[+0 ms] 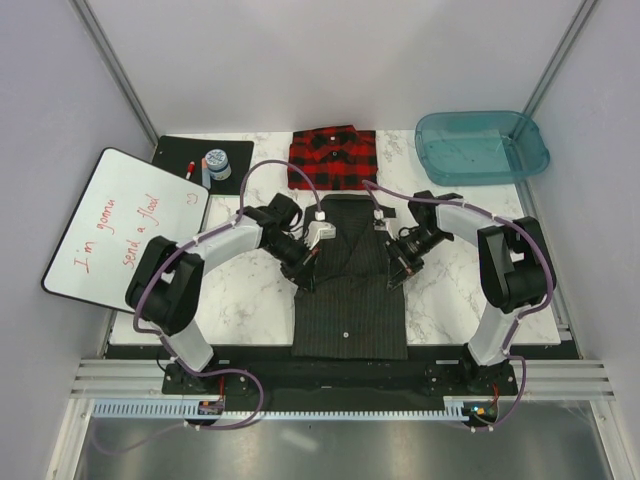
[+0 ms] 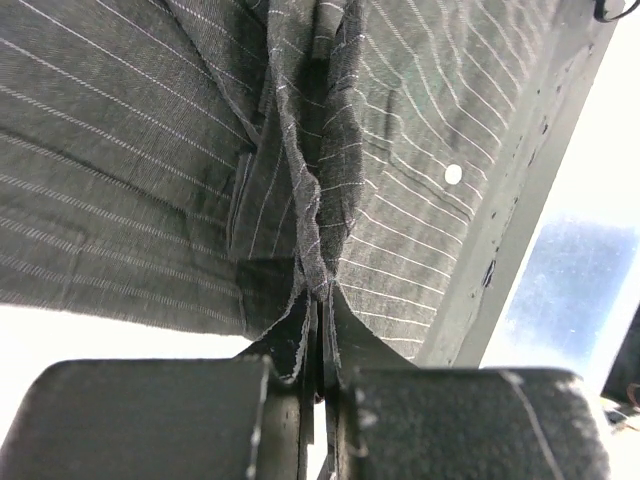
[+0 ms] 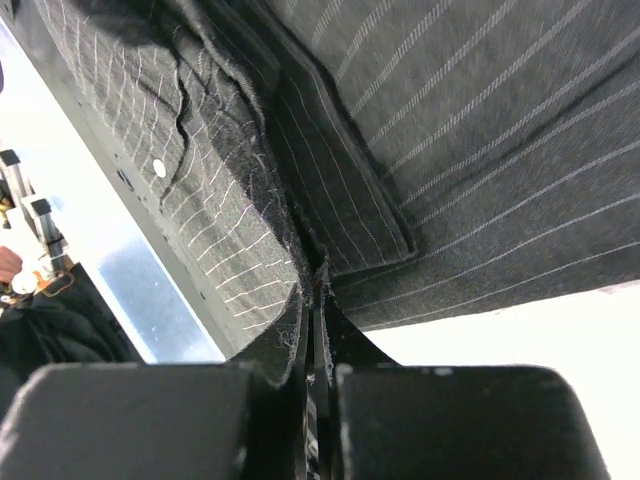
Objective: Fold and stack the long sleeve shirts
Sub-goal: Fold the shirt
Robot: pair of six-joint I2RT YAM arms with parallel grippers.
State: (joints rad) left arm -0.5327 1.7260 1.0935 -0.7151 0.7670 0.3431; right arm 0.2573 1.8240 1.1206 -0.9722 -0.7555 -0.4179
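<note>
- The left arm (image 1: 215,243) bends inward over the desk (image 1: 240,300). The left hand (image 1: 304,272) is clenched on the pinstriped shirt (image 1: 350,300) at its near side edge.
- The right arm (image 1: 470,215) mirrors it. The right hand (image 1: 399,270) is pinched tight on the opposite edge.
- The pinstriped shirt lies at the desk's near middle.
- The plaid shirt (image 1: 333,158) sits folded behind it.

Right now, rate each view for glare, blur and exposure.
Top external: even light, sharp, pinstriped shirt clear. Left wrist: cloth weave crisp, background blown out white, left claw dark and slightly soft. Right wrist: same washed-out white, right claw underexposed.
</note>
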